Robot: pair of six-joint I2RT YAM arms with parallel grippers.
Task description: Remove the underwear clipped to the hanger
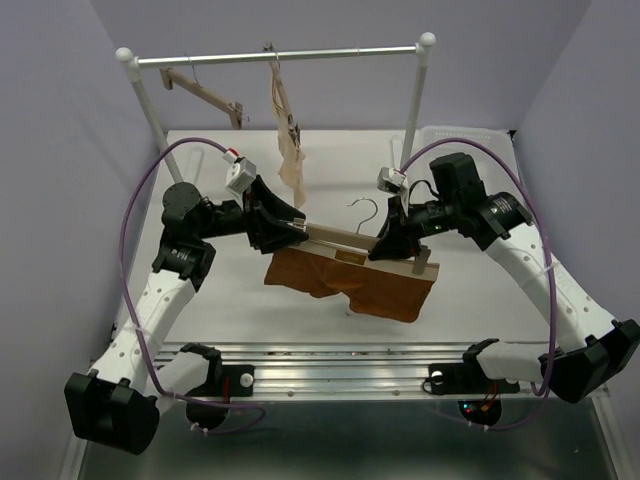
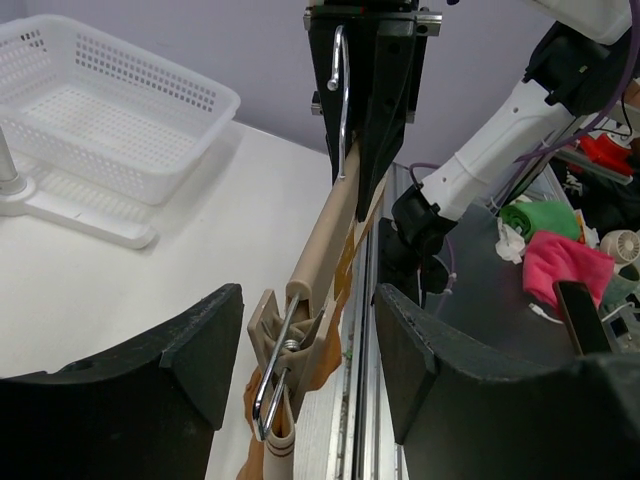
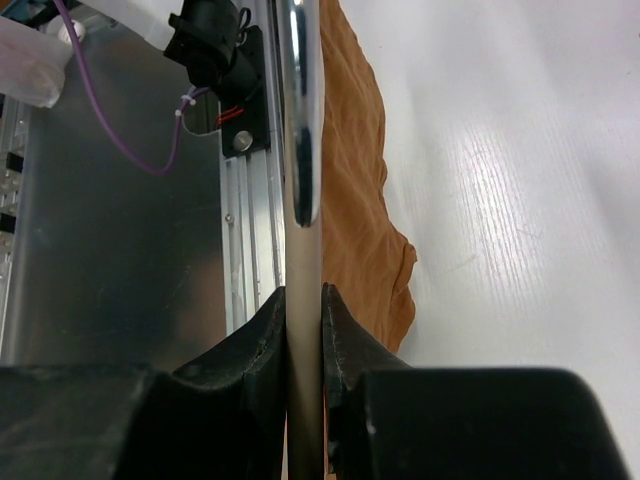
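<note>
Above the middle of the surface [image 1: 215, 300], the hanger [image 1: 345, 241] is carried roughly level, with the underwear [image 1: 350, 282] suspended beneath it. Removal is not yet achieved: the rust-brown fabric hangs across the full width of the bar. At the left clip [image 2: 285, 345] orange cloth emerges directly below the jaws, so that end is judged to be fastened. The right clip [image 1: 426, 262] also appears to bear fabric, but its bite cannot be confirmed in any view. The right hand [image 1: 386, 245] is clenched on the wooden bar just beside the wire hook [image 1: 366, 212]. The right wrist view shows both fingers [image 3: 262, 335] pressed flat against the bar, with the underwear draped on the surface side of the grip. The left hand [image 2: 310, 350] grasps nothing: it stands spread, one finger [image 2: 205, 345] on each side of the left clip. Visible gaps separate the pads from the clip levers. The task's thing therefore lies directly between and just below the left fingertips, while the right hand supports it only through the hanger. Remaining work, as judged from this arrangement: squeeze the left clip to free that corner, repeat at the right clip, then separate the garment from the bar.
</note>
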